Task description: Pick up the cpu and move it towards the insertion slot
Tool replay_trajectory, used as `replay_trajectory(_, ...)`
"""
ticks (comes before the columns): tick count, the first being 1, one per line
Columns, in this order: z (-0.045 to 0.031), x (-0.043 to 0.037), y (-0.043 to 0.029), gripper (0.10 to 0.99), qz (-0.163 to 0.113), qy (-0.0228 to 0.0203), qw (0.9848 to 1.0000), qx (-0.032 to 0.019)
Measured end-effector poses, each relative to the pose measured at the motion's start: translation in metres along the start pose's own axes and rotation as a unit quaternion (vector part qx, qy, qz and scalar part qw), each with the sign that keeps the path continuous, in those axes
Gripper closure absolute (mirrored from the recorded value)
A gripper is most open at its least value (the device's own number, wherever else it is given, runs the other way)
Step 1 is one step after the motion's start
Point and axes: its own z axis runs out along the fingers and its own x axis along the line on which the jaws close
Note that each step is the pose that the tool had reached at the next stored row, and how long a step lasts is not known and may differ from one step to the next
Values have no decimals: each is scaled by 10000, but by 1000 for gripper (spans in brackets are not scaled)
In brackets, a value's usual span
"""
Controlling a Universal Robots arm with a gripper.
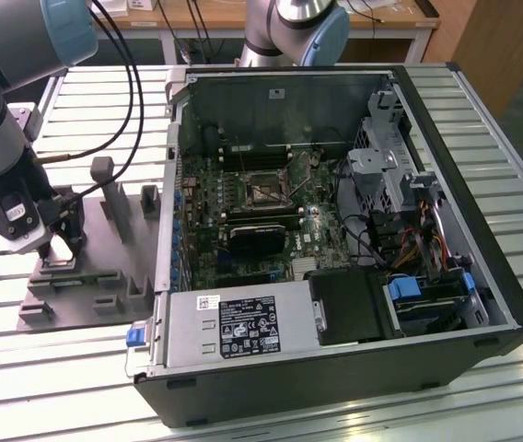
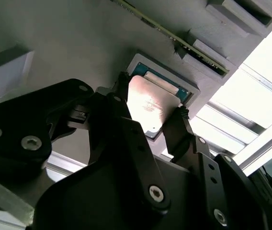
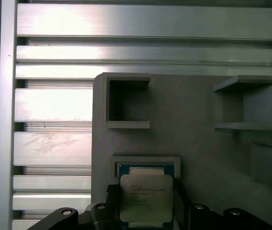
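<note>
My fingers (image 2: 178, 127) look clamped on two opposite edges of the cpu (image 2: 150, 105), a thin square with a mirror-bright metal lid and a teal edge. It sits at the shallow walled pocket of the matte grey fixture (image 3: 198, 143), so I judge this the pick-up step, and clearing those close walls calls for a level, straight pull. Across the ribbed aluminium worktop (image 1: 510, 129), the insertion slot (image 1: 263, 189) lies well apart, a silvery frame on green board inside the open black case (image 1: 446, 304).
</note>
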Motion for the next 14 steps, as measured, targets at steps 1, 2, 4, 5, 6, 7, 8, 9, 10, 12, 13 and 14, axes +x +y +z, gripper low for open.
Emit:
replay_trajectory(1,1,0,0,549,0,-1,10000,0)
replay_trajectory(2,1,0,0,549,0,-1,10000,0)
replay_trajectory(4,-6,-1,1,549,0,-2,10000,-1)
replay_trajectory(5,-19,-1,1,549,0,-3,10000,-2)
replay_trajectory(6,-38,-1,2,549,0,-2,10000,-1)
replay_trajectory(7,-59,-1,2,549,0,-1,10000,0)
replay_trajectory(8,-80,-2,3,549,0,-2,10000,-1)
replay_trajectory(9,-104,-2,4,549,0,-1,10000,-1)
replay_trajectory(10,-128,-2,5,549,0,-1,10000,-2)
replay_trajectory(12,-176,-3,7,549,0,-1,10000,-3)
replay_trajectory(13,-199,-4,8,549,0,-1,10000,-4)
replay_trajectory(14,-224,-4,9,549,0,-1,10000,-4)
